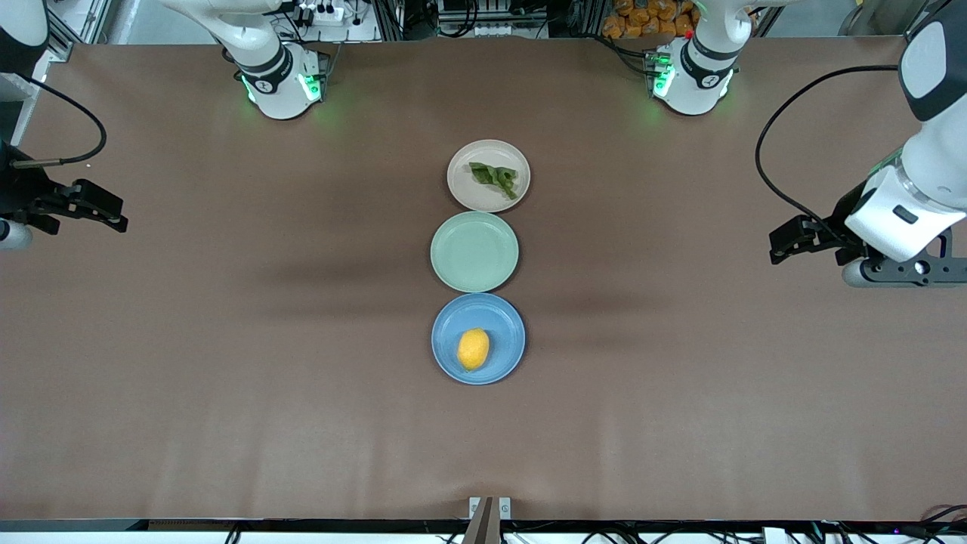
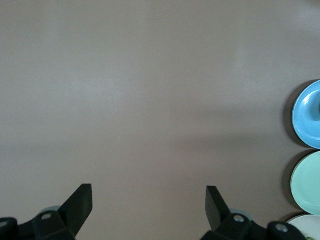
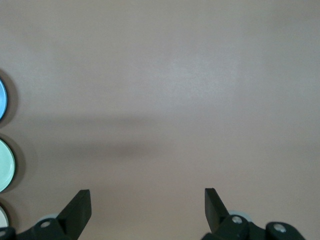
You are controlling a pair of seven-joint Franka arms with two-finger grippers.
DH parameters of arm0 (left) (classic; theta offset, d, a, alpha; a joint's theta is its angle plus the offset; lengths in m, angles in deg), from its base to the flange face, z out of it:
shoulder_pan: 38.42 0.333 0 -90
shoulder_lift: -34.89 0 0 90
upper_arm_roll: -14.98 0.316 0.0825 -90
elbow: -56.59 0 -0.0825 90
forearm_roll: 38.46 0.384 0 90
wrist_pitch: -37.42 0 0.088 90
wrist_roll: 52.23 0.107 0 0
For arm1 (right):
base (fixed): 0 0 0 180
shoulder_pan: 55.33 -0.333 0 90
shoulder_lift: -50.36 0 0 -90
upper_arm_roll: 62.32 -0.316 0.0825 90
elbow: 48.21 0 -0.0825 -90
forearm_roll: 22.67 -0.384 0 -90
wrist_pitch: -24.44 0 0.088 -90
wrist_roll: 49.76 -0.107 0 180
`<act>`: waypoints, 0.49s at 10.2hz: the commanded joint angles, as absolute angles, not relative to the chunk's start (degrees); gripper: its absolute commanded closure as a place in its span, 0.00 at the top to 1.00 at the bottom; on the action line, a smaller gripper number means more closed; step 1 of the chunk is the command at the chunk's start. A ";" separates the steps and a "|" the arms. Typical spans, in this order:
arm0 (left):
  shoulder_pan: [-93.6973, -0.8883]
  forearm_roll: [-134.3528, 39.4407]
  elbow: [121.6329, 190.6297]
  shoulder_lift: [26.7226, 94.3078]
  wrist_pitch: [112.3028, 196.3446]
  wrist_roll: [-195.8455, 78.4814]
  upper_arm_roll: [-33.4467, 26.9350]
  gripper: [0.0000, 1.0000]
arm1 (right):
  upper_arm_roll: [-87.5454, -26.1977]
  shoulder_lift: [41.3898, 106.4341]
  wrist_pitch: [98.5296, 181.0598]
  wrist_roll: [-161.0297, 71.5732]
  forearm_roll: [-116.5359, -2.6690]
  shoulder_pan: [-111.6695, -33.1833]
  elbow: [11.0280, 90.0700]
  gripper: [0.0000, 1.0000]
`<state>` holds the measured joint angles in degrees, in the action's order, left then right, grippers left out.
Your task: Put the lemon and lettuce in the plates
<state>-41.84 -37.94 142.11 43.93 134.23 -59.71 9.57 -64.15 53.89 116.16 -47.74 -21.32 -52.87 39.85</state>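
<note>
The yellow lemon (image 1: 473, 349) lies in the blue plate (image 1: 506, 321), the plate nearest the front camera. The green lettuce (image 1: 495, 177) lies in the beige-pink plate (image 1: 468, 189), the plate farthest from the camera. My left gripper (image 1: 786, 245) is open and empty over bare table toward the left arm's end; its wrist view shows open fingers (image 2: 80, 202), the blue plate's rim (image 2: 307, 115) and the beige-pink plate's rim (image 2: 300, 222). My right gripper (image 1: 113, 213) is open and empty over bare table toward the right arm's end; its wrist view shows open fingers (image 3: 77, 207).
An empty pale green plate (image 1: 474, 251) sits between the two other plates, touching or nearly touching both; it also shows in the left wrist view (image 2: 307, 182) and the right wrist view (image 3: 6, 165). The brown table (image 1: 227, 340) spreads wide around the plates.
</note>
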 commanded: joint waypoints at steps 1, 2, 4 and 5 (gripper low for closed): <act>-43.69 -39.08 142.99 42.10 132.44 -58.91 11.82 1.00 | -65.48 52.47 114.19 -49.23 -20.21 -50.41 41.17 1.00; -43.69 -38.99 143.08 41.67 132.35 -58.74 11.90 1.00 | -65.40 52.21 112.52 -49.15 -20.21 -50.58 41.44 1.00; -43.43 -38.64 142.99 39.91 130.51 -59.00 11.64 1.00 | -65.40 52.12 112.50 -49.14 -20.21 -50.32 41.53 1.00; -43.25 -38.38 142.99 39.21 129.98 -58.91 11.64 1.00 | -65.57 52.12 112.50 -49.06 -20.21 -50.14 41.53 1.00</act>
<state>-43.02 -37.94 142.12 41.63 131.45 -59.71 11.06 -64.17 53.85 112.65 -48.12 -21.27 -51.42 39.94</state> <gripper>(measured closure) 0.000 0.000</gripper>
